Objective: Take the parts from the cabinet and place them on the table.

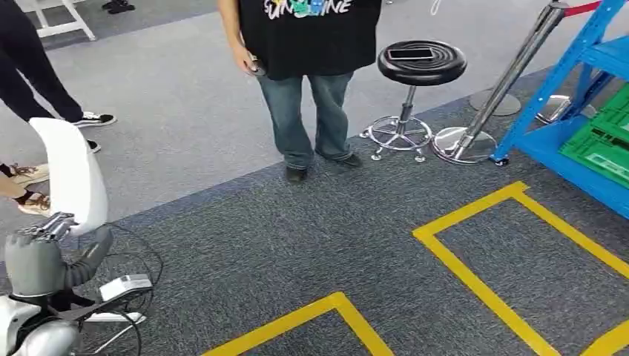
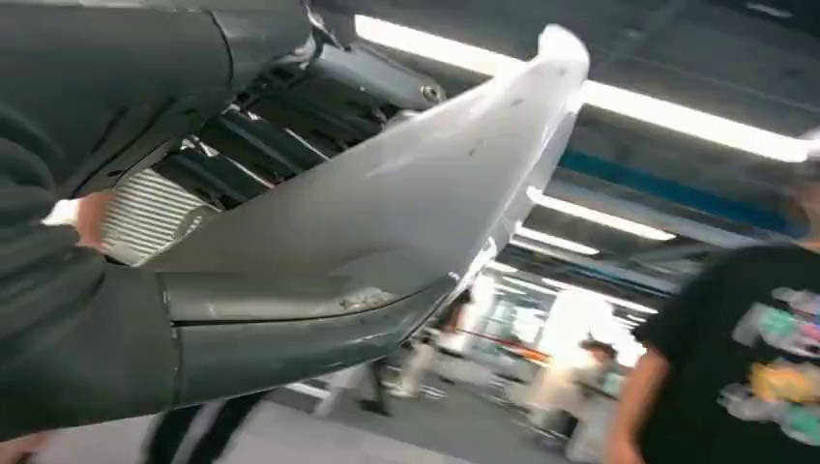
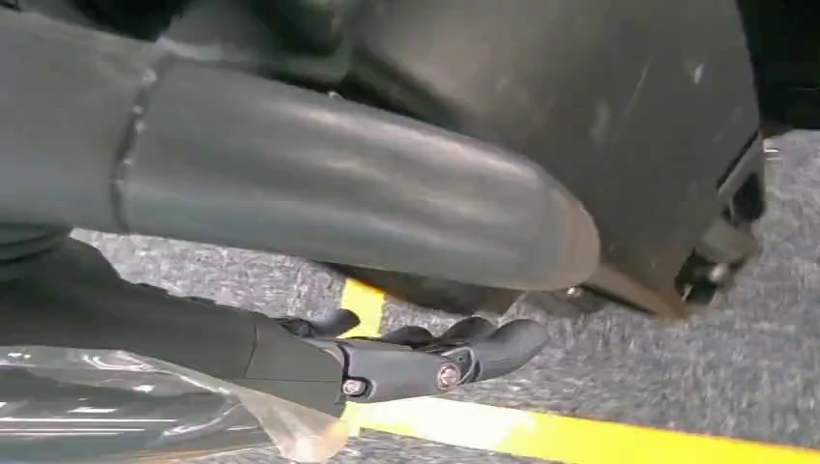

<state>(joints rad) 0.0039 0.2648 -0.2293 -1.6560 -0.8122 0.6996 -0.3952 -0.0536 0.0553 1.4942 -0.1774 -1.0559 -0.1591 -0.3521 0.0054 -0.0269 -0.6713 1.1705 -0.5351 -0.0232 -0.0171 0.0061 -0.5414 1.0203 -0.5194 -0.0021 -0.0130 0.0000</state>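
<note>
A white curved shell part (image 1: 70,174) stands upright at the far left of the head view, gripped at its lower end by my left hand (image 1: 35,261). The left wrist view looks along the same part (image 2: 406,213) toward the ceiling lights, with my left hand (image 2: 97,329) wrapped around its near end. My right hand (image 3: 290,353) hangs low over the carpet, its dark fingers (image 3: 454,353) stretched out and slightly curled, holding nothing.
A person in a black T-shirt and jeans (image 1: 311,74) stands ahead. A black stool (image 1: 421,63) and a metal post (image 1: 512,74) are to the right. At far right a blue rack (image 1: 549,141) holds green crates (image 1: 604,141). Yellow tape (image 1: 482,282) marks the carpet.
</note>
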